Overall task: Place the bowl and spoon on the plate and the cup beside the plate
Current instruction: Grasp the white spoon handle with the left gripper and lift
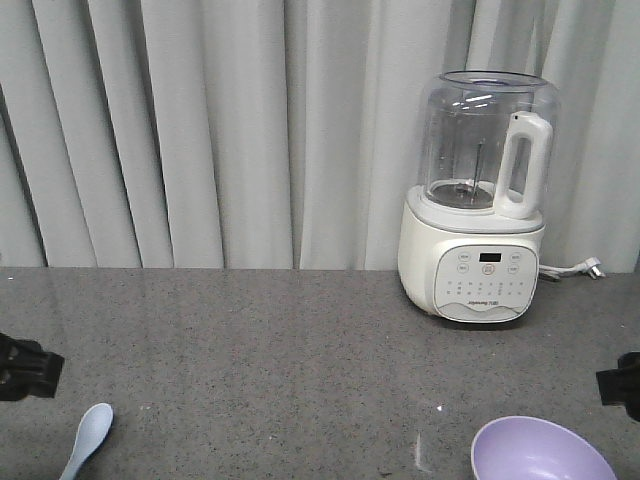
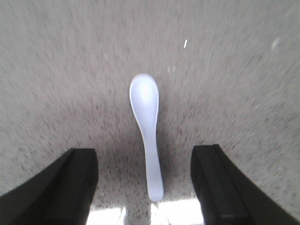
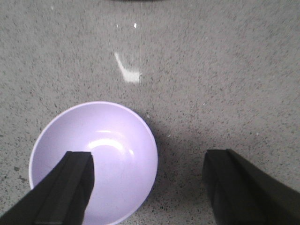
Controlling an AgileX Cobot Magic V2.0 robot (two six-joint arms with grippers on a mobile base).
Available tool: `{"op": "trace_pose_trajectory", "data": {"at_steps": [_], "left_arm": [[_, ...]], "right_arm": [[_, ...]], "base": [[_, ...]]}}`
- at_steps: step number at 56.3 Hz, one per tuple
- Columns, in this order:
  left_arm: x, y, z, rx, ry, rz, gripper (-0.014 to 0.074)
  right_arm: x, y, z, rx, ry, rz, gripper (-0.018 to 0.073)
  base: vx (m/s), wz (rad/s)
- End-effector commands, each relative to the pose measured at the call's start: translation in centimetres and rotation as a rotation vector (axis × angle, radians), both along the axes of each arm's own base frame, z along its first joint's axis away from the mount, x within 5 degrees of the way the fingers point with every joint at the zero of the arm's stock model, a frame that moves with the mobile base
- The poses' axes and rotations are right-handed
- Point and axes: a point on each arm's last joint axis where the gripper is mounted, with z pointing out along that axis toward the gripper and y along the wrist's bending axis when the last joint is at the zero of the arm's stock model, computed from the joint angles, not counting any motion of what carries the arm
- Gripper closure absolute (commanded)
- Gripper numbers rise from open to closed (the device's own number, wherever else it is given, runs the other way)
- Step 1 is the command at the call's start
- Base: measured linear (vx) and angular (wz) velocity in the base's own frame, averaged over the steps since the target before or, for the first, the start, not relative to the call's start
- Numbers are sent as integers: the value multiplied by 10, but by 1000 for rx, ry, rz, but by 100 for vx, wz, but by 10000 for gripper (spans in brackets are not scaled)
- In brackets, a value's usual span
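1. The spoon lies flat on the grey counter, well to the left of the blender and nearer the robot. Its scoop points away and its handle runs back toward the left gripper, a lie that suits a pinch across the narrow handle
2. That gripper hangs over it with jaws wide apart, one either side of the handle, gripping nothing; I judge it clear of the spoon
3. The bowl sits upright and empty in front of the blender, slightly to its right
4. The right gripper is likewise spread wide and empty, one finger over the bowl's inside and the other outside the rim, probably to take the wall
5. Plate and cup are not in view
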Motion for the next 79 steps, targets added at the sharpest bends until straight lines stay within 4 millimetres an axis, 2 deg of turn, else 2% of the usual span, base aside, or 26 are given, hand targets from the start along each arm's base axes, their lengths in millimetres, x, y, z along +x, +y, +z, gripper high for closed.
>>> {"op": "trace_pose_trajectory", "data": {"at_steps": [1,9,19,32,51,59,67,72,79], "left_arm": [[14,-6,-3,-22,8,-15,45],[34,-13,-34,-53,105,-48,45],[53,-17,-62,-58,186,-57,52],[72,-18,-73,-27,245,-56,89],[78,-15,-88,24,292,-24,181],[78,-15,-89,25,295,-27,300],[77,-15,-89,41,306,-67,591],[76,-16,-85,24,296,-78,605],[75,-19,-70,-20,228,-81,604]], "right_arm": [[6,-1,15,-17,-99,10,34],[9,-2,15,-31,-111,12,34],[9,-2,16,-32,-118,12,34],[9,-4,16,-59,-119,12,34],[9,-4,16,-66,-120,12,34],[9,-5,16,-81,-119,13,34],[8,-5,15,-79,-103,7,34],[6,-6,13,-77,-75,0,34],[3,-7,10,-63,-31,-24,34]], "base": [[0,0],[0,0],[0,0],[0,0],[0,0],[0,0],[0,0],[0,0],[0,0]]}}
